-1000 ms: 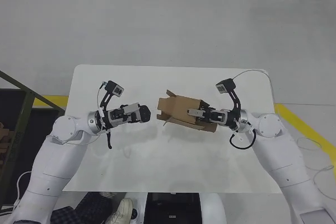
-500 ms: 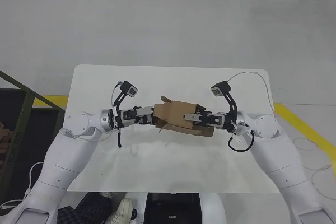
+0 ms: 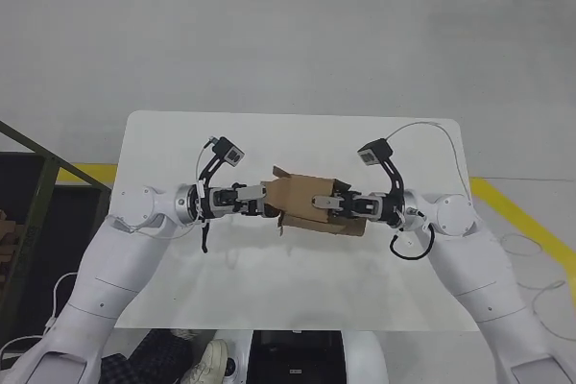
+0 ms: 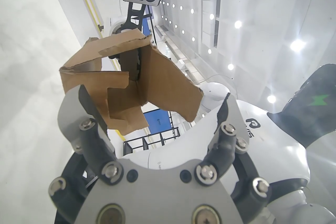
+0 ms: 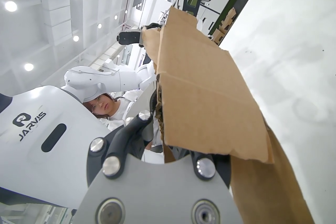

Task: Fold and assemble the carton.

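Two arms are set facing each other over the middle of the white tabletop, with the brown carton between them. The carton is only partly opened, with its flaps loose and standing at odd angles, and it is held up near the tabletop's centre. The right jaws are clenched on a wall of the carton at its right end; in the right wrist view one finger is hidden beneath the cardboard. The left jaws are released and spread wide at the carton's left end. In the left wrist view a loose lower flap is seen just beside one finger, while the other finger is well apart from the cardboard. Whether the carton is actually touched by the left jaws cannot be told, but it is held clear of the tabletop.
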`<state>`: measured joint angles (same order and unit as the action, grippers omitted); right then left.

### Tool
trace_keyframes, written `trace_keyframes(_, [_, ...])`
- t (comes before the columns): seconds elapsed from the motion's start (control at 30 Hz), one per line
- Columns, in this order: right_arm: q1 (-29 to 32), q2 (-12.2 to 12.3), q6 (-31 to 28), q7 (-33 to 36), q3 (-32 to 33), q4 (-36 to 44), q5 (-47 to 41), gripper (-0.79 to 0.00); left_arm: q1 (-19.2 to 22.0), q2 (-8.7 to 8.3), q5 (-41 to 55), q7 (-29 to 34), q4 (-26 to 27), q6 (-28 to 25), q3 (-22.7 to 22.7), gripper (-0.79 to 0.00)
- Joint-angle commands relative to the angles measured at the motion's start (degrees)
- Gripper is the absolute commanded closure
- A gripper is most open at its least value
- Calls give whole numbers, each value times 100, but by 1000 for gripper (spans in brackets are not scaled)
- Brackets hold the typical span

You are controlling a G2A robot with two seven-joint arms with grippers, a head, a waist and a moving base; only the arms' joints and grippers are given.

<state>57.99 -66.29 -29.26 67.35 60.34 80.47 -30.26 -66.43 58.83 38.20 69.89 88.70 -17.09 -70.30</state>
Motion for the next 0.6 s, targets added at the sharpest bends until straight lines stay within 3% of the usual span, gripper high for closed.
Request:
trace_keyframes(0.0, [3,-1,7,37,-8,6,-28,0,22,8,-21,4,3,12,33,-785])
trace_keyframes(0.57, [-15,-37,55,360,-193,-7,-262,0,107,28,-127,-84,-26,37,30,-785])
